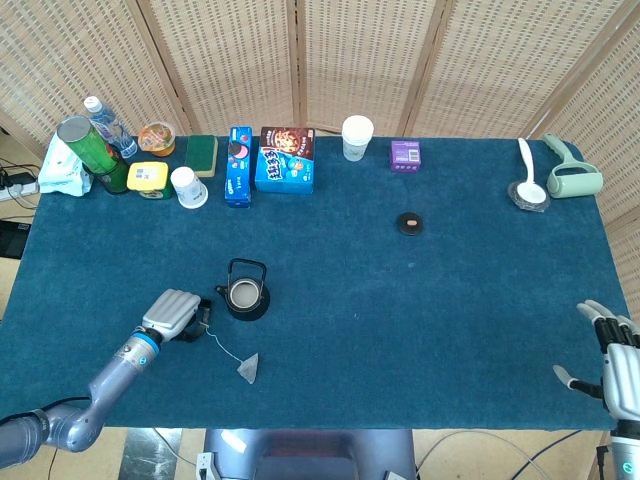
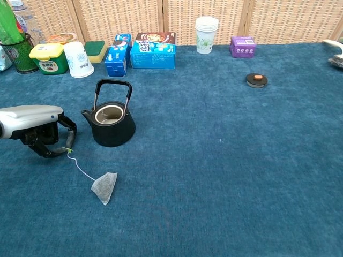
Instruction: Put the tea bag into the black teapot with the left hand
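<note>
The black teapot (image 1: 243, 294) (image 2: 111, 124) stands open-topped, handle upright, left of the table's centre. The tea bag (image 1: 247, 370) (image 2: 104, 187) lies flat on the blue cloth in front of the pot, and its string runs left to a small green tag. My left hand (image 1: 175, 313) (image 2: 32, 126) is low on the cloth just left of the pot, with its fingertips curled together and pinching that tag. My right hand (image 1: 612, 365) is held above the table near its near right corner with fingers spread and nothing in it; the chest view does not show it.
The teapot's lid (image 1: 409, 222) (image 2: 256, 80) lies right of centre. Along the far edge stand a white cup (image 2: 78, 60), blue boxes (image 2: 153, 50), a paper cup (image 2: 206, 34) and a purple box (image 2: 243, 46). A scrubbing brush and roller (image 1: 572, 173) sit at the far right.
</note>
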Motion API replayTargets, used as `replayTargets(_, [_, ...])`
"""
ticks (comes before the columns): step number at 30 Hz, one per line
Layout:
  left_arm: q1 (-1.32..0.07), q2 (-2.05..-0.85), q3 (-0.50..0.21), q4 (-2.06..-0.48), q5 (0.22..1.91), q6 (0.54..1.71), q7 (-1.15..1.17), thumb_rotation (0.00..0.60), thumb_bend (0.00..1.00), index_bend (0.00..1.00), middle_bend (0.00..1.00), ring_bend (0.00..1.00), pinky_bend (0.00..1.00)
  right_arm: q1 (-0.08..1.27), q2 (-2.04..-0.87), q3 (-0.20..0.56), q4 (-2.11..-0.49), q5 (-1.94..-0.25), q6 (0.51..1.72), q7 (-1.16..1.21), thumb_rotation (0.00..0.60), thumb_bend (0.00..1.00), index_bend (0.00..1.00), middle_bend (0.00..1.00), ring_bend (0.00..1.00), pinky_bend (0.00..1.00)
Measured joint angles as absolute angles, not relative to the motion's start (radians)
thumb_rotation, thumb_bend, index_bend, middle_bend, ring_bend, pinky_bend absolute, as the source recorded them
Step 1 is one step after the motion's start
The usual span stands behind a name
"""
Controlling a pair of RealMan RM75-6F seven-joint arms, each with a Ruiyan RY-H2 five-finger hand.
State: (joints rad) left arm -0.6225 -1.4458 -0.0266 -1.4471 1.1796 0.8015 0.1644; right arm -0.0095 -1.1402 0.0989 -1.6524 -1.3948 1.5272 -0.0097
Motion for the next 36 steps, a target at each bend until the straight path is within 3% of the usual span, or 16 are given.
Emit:
replayTargets(23, [-0.621,-1.444,-0.026,-1.453,1.184,0.813,0.151,0.600,0.50,0.69,1.00,1.00,0.92,-0.021,-1.140,0.101,-1.647,-1.395,1.539,0.002,0.600,0.12,0.18,0.18,0.21,0.15])
replayTargets(36, [-0.608,-1.389,-0.059,-1.517,1.221,0.856,0.050,0.600,0.50,0.70,1.00,1.00,0.92,-0.017,-1.144,0.105,-1.642,-1.397,1.533,0.009,0.600,0.12,0.18,0.18,0.21,0.15])
